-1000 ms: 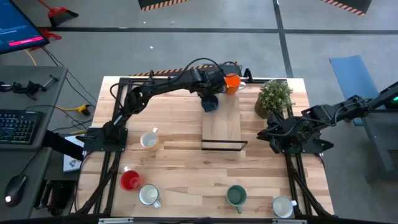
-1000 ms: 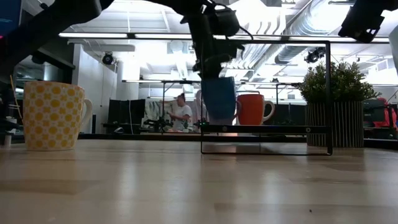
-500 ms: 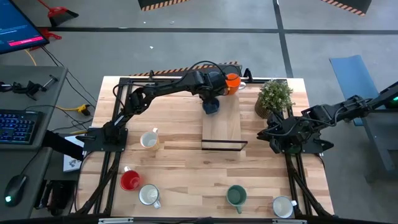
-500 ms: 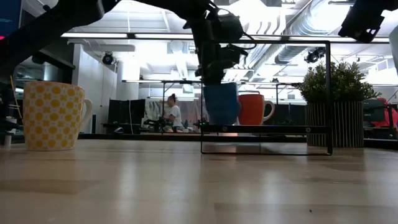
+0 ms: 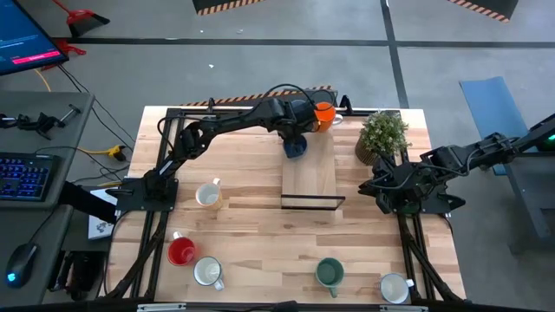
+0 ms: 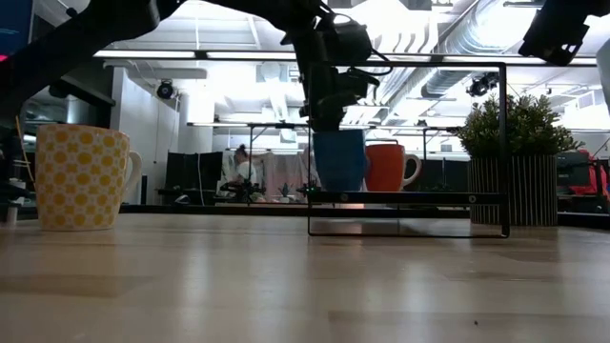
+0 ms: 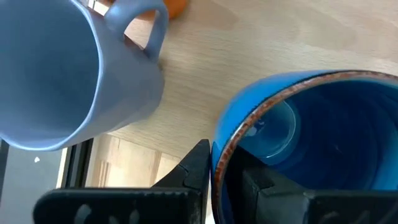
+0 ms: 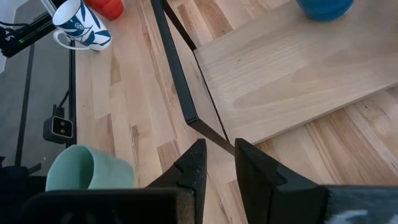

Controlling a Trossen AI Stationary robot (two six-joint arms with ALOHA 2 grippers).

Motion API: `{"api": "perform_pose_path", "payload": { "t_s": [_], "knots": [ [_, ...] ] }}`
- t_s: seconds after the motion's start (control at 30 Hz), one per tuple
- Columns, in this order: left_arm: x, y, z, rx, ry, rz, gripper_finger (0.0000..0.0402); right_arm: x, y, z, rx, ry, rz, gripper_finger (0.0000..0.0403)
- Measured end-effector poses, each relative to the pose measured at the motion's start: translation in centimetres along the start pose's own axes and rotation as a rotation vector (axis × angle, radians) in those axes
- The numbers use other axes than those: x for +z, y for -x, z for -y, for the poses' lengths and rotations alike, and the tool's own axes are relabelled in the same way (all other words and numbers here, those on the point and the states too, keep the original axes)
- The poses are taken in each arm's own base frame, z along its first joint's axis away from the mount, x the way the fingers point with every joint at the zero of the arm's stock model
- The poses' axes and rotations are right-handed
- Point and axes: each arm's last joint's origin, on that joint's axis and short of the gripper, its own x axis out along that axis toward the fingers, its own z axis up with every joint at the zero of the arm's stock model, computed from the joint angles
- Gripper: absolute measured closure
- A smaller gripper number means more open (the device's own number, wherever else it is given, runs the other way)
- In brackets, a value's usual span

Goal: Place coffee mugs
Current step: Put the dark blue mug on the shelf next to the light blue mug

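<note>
Along the near edge of the wooden surface (image 5: 251, 225) stand four mugs: a red mug (image 5: 182, 251), a white mug (image 5: 208, 272) just beside it, a green mug (image 5: 329, 274) and another white mug (image 5: 394, 287) near the right corner. Farther in, toward the left, stands a cream mug with yellow dots (image 5: 208, 194), upright with its handle to one side in the low view (image 6: 80, 177).

At mid-depth on the right, the right hand (image 5: 386, 192) waits over the surface's edge, its fingers close together with a narrow gap and nothing between them.

In the middle lies a raised wooden shelf with a thin black frame (image 5: 310, 178). At its far end the left hand (image 5: 294, 142) pinches the rim of the dark blue mug (image 6: 339, 158), one finger outside the wall and one inside, the mug's base at the level of the shelf. Just beside it stand a light blue mug (image 7: 59, 68) and, farther back, the orange mug (image 5: 323, 113). A potted green plant (image 5: 381, 134) stands to the right of the shelf.
</note>
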Motion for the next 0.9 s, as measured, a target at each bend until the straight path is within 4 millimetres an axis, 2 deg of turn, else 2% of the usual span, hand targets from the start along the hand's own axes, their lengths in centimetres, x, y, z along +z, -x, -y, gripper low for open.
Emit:
{"api": "perform_pose_path", "payload": {
  "t_s": [0.2, 0.63, 0.9],
  "knots": [
    [-0.01, -0.01, -0.05, 0.0, -0.002, 0.0, 0.0352, 0.0, 0.0, 0.0, 0.0, 0.0, 0.0, 0.0338],
    [0.22, -0.06, -0.38, 0.007, 0.01, 0.027, 0.029, 0.0, 0.0, 0.0, 0.0, 0.0, 0.0, 0.0338],
    [0.72, 0.8, -0.71, 0.037, 0.02, 0.069, 0.0282, 0.0, 0.0, 0.0, 0.0, 0.0, 0.0, 0.0338]
  ]
}}
